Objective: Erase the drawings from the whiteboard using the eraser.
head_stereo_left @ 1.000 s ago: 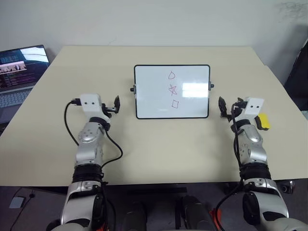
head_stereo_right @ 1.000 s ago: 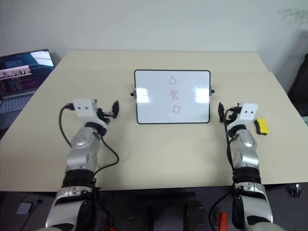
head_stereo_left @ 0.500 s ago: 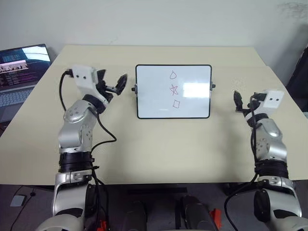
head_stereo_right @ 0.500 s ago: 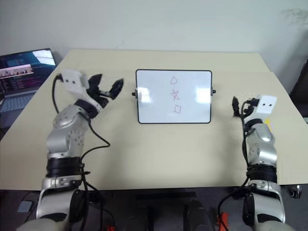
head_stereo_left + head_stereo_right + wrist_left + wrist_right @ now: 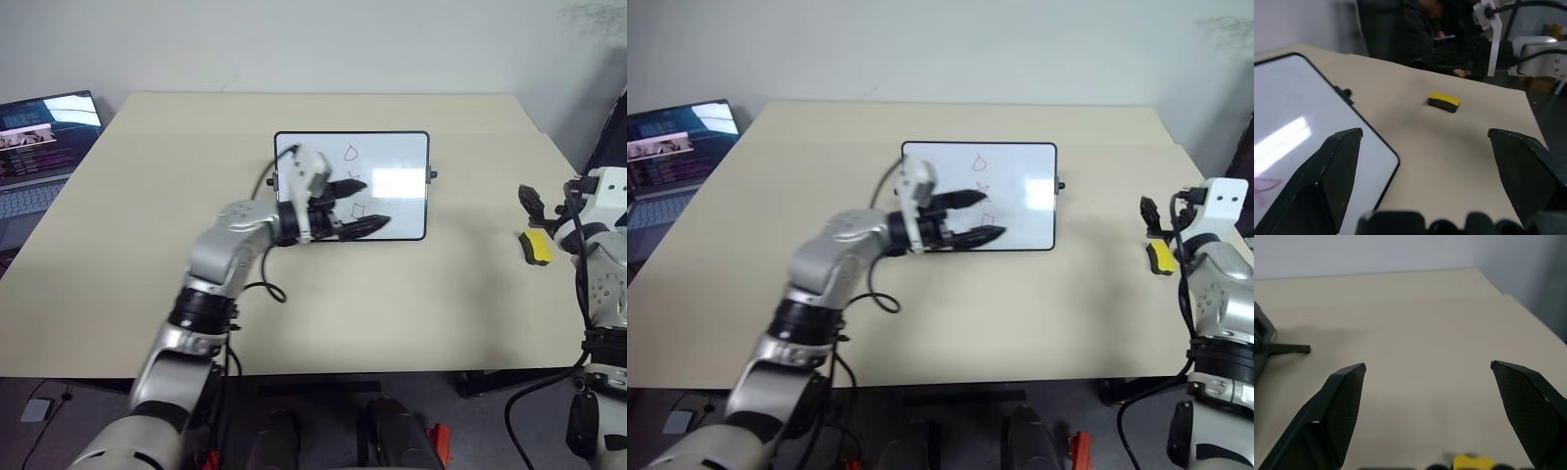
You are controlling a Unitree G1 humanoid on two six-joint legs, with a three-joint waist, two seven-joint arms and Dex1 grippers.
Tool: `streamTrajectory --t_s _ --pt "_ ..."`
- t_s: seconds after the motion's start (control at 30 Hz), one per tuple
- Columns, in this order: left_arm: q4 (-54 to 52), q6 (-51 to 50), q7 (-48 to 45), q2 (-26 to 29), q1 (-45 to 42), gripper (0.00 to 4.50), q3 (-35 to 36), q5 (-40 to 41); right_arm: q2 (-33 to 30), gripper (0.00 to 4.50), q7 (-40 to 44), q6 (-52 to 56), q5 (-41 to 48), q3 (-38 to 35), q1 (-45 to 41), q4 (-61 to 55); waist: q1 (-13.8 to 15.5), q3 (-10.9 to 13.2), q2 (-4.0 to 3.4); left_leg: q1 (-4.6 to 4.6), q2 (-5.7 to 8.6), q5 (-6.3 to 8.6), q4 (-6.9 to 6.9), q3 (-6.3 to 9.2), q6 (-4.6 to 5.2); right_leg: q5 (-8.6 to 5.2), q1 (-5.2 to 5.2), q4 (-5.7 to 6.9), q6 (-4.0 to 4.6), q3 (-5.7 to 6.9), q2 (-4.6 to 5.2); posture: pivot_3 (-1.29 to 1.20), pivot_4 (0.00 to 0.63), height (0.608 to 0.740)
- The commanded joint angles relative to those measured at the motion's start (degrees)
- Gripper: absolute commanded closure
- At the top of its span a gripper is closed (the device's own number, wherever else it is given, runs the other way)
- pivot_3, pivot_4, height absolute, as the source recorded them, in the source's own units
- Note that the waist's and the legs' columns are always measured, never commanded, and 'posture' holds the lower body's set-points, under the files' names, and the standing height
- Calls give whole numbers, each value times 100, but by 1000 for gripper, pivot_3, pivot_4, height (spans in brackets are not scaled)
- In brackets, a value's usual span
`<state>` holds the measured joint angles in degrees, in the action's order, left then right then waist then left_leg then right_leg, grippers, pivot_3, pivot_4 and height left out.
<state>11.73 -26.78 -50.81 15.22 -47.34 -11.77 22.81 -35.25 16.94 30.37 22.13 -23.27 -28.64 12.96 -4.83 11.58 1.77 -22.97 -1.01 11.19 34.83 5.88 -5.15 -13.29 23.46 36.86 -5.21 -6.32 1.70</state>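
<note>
The whiteboard (image 5: 392, 211) was glossy white, glare on its face, in a thin black frame. The counter (image 5: 392, 304) was smooth, matt beige. The eraser (image 5: 1444, 101) looked matt yellow over black.

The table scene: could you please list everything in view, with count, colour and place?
table: one, beige, under everything.
whiteboard: one, white with black frame, standing at table centre.
drawings: red outlines on the whiteboard, partly hidden by the left hand.
eraser: one, yellow and black, on the table near the right edge.
laptop: one, screen lit, beyond the table's left edge.
left hand: open, in front of the whiteboard.
right hand: open, just beyond the eraser.
</note>
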Motion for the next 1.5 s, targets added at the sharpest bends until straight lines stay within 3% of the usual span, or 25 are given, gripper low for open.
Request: streamTrajectory --t_s 0.03,0.3,0.73,0.8,1.07,1.2,1.5 --pt "472 379 -39 -444 -303 0 -69 -167 -170 27 -38 126 -17 -178 87 41 1 0 0 0 0 0 -1 0 0 0 0 0 0 0 0 0 150 740" --pt "1431 874 -195 -1163 -629 0 -232 -603 -342 27 92 289 -68 -252 34 793 -5 1 -1 0 4 1 0 -5 2 -2 1 -2 -3 -8 1 0 150 740" --pt "1125 738 -412 -1169 -453 0 -164 -631 -361 27 309 4 -275 -59 -116 1550 -18 2 -4 1 5 1 -1 -8 2 -3 1 -1 -6 -12 1 0 150 740" --pt "1098 712 -375 -1151 -433 0 -141 -629 -340 579 310 -39 -306 -56 -153 1639 -19 2 -4 2 5 1 -1 -8 2 -3 1 -1 -6 -13 1 0 150 740" --pt "1037 674 -355 -1094 -388 0 -89 -627 -293 3474 276 -126 -336 -41 -214 1814 -18 2 -4 1 6 1 -1 -8 2 -3 1 -1 -7 -13 1 0 150 740" --pt "1017 656 -343 -1094 -373 0 -58 -638 -256 4477 282 -126 -344 3 -205 1829 -21 2 -4 3 6 1 0 -9 2 -3 0 0 -7 -14 1 0 150 740" --pt "1025 658 -296 -1088 -382 0 -33 -644 -190 4477 267 -140 -335 22 -160 1790 -23 2 -4 4 6 1 1 -9 2 -3 0 0 -7 -15 1 0 150 740"
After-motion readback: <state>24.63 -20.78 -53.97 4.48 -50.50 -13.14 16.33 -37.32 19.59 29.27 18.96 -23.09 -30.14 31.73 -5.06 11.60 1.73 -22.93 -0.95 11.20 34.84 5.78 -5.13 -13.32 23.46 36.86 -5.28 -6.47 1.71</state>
